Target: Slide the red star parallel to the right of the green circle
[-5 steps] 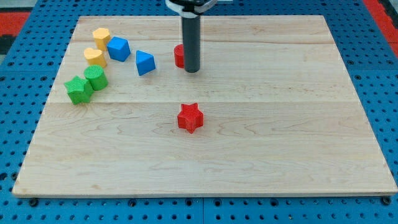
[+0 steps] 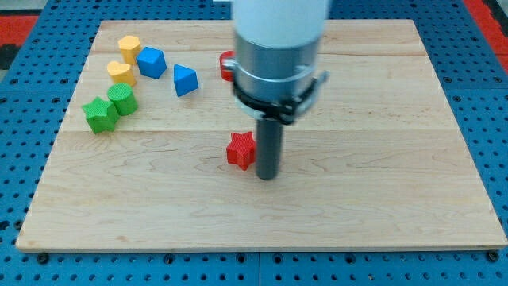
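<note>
Camera view: my tip sits at about four o'clock of the red star, just beside it, perhaps touching; the rod hides the star's right edge. There is no gripper, so nothing is held or clamped. The star lies near the middle of the wooden board, well apart from the green circle, which stands at ten o'clock of it, next to a green block. Judging by this, the task is barely started: the star must go up and left.
</note>
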Controlling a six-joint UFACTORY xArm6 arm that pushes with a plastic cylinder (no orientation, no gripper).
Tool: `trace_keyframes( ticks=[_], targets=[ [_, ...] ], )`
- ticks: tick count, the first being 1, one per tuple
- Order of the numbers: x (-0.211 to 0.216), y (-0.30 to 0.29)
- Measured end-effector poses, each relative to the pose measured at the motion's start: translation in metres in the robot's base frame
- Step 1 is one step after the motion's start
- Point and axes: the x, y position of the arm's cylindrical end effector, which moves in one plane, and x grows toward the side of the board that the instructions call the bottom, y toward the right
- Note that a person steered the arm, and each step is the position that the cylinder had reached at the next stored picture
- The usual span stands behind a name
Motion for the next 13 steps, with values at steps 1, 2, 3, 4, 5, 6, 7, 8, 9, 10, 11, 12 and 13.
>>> trace_keyframes(
  ticks=[1,2,3,4,5,6,7,8,9,10,11,12,13],
  targets=[
    [-0.040,-0.036],
    [-0.012,-0.032],
    [-0.018,-0.053],
    [-0.062,-0.053],
    [-0.083,-0.036],
    [-0.092,-0.018],
    [-0.053,0.004],
    [-0.045,-0.025],
    [-0.056,-0.062],
    [-0.082,-0.062],
    [-0.090,-0.055],
    [-0.035,-0.076],
    [0.002,-0.197]
  ],
)
